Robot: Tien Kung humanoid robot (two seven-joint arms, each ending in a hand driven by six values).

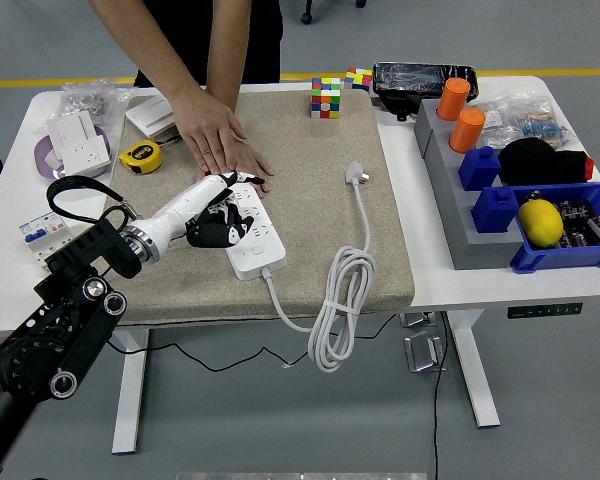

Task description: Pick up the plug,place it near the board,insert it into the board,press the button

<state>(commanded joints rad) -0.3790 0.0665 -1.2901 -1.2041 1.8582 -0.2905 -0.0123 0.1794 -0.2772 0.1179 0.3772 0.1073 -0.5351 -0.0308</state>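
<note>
A white power strip (259,250) lies on the beige mat (310,220). A person's hand (218,140) presses flat on its far end. My left hand (220,212) lies over the strip's middle and far part, its white tip close to the person's fingers. Its dark fingers (212,232) are open, raised above the strip, and I see nothing in their grasp. That hand mostly hides the black plug on the strip. The strip's own white plug (357,175) and coiled cable (340,290) lie to the right. My right arm is out of view.
A yellow tape measure (140,156) and a purple tray with a socket (75,145) sit at the left. A circuit breaker (42,236) is nearer me. A Rubik's cube (326,97) stands at the back. At right are a grey rack with orange cylinders (460,120) and a blue bin with a lemon (540,222).
</note>
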